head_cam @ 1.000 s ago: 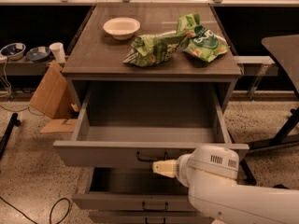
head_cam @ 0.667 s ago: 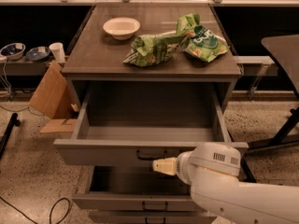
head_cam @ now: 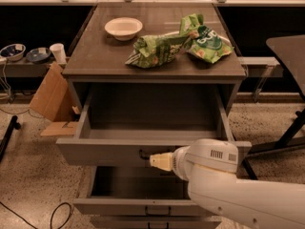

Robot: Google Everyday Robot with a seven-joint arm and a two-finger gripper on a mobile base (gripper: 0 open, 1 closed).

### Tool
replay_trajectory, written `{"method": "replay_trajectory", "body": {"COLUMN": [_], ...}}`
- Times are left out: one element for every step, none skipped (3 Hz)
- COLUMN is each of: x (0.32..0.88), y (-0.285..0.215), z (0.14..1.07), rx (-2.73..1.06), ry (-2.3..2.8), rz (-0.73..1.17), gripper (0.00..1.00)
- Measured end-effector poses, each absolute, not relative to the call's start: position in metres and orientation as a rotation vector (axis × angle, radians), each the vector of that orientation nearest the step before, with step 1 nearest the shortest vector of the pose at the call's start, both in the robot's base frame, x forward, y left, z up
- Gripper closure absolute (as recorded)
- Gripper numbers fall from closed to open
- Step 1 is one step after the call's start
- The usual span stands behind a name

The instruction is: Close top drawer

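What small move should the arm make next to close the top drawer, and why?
Probably press the gripper straight ahead into the top drawer. The drawer stands pulled far out of the cabinet, and the gripper sits at its front panel beside the handle, so a level push should slide it in.

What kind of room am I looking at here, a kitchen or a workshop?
Probably an office break area or test lab: a grey cabinet with its top drawer pulled out, chip bags and a bowl on top, and a speckled floor. The robot's claw sits at the drawer's front.
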State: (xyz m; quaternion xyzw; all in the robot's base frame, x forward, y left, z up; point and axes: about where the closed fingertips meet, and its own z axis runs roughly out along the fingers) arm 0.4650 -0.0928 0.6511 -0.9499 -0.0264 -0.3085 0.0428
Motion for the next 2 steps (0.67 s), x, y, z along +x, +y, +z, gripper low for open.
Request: {"method": "replay_trajectory", "body": {"x": [0.4729,0.4733], "y": [-0.0741,-0.0728], "z": [0.6596,0.6611], "rx": [-2.886,-2.889], "ry": [-0.138,-0.129], "rz": [-0.973,-0.981], "gripper": [0.00,0.00]}}
